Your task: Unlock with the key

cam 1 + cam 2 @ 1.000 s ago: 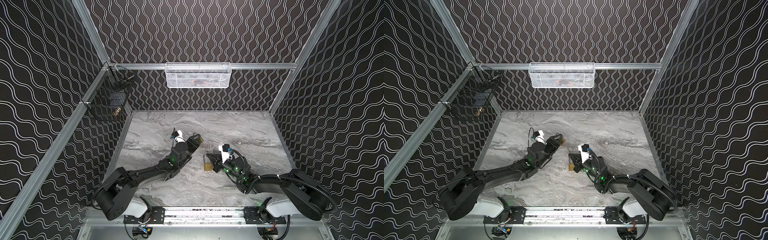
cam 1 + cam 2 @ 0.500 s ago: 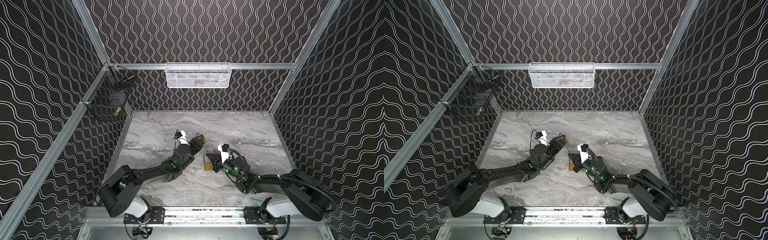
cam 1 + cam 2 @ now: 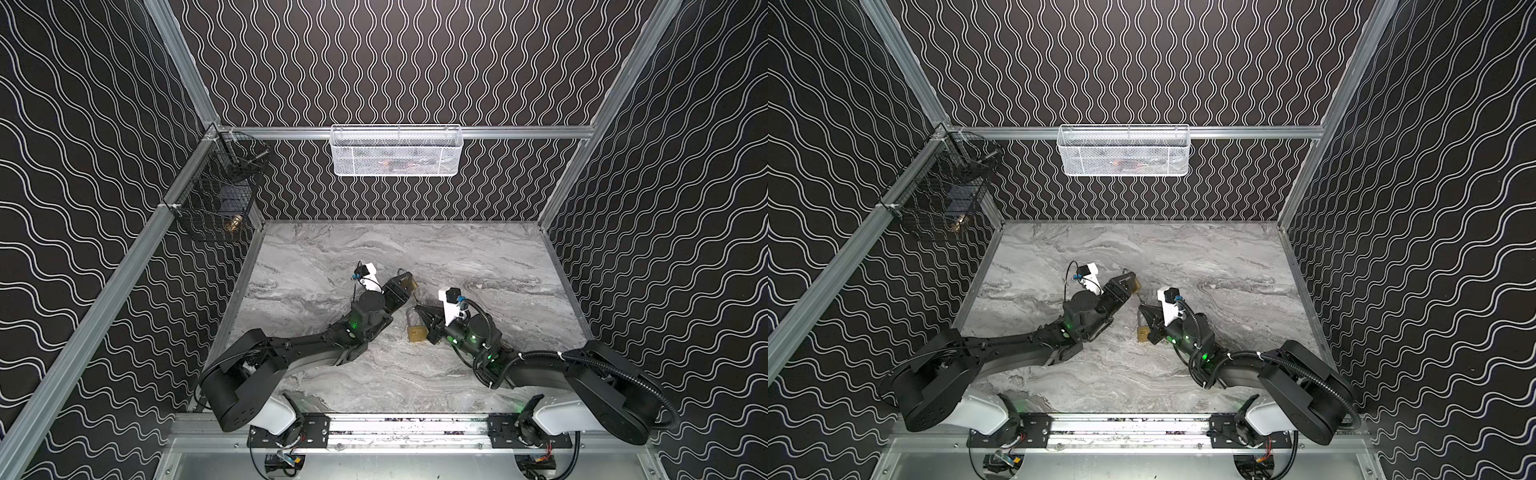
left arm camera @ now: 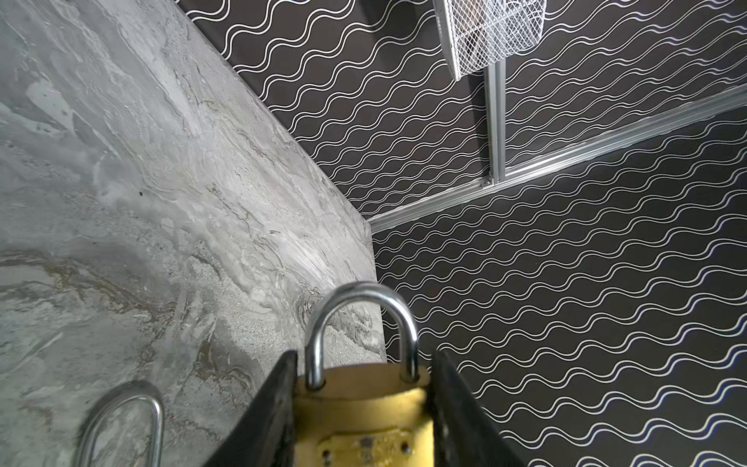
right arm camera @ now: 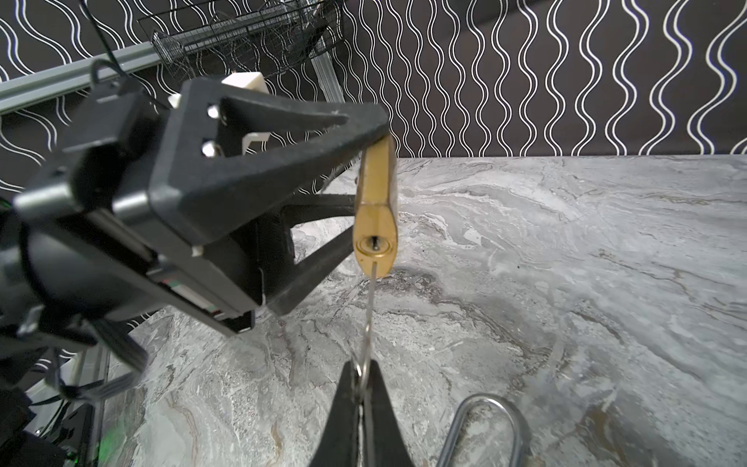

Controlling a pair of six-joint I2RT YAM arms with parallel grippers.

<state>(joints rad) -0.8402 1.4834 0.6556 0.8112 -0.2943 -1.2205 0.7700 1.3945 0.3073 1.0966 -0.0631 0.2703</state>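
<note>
Right wrist view: the left gripper (image 4: 363, 376) is clamped across the two narrow sides of the brass padlock (image 5: 378, 190) and holds it clear of the table (image 5: 566, 283), with the keyway (image 5: 374, 244) facing the right arm. The right gripper (image 5: 361, 376) is closed on the head end of the key (image 5: 370, 315), where a wire ring shows. The blade tip lies just below the keyway, apparently not yet inserted; contact cannot be confirmed. The left wrist view shows the shackle (image 4: 361, 323) seated in the body at both legs, so the lock reads as locked. A second padlock (image 3: 417, 332) lies flat on the table just beside the right gripper, untouched. Handling: the padlock body is probably rigid, dense and smooth-faced, so it can slip or rotate in the jaws when the key applies torque. The present hold across the sides, away from keyway and shackle, appears correct. The key is likely light, thin and stiff, but a pinch at the head lets it pivot. Keep the blade square to the slot.
</note>
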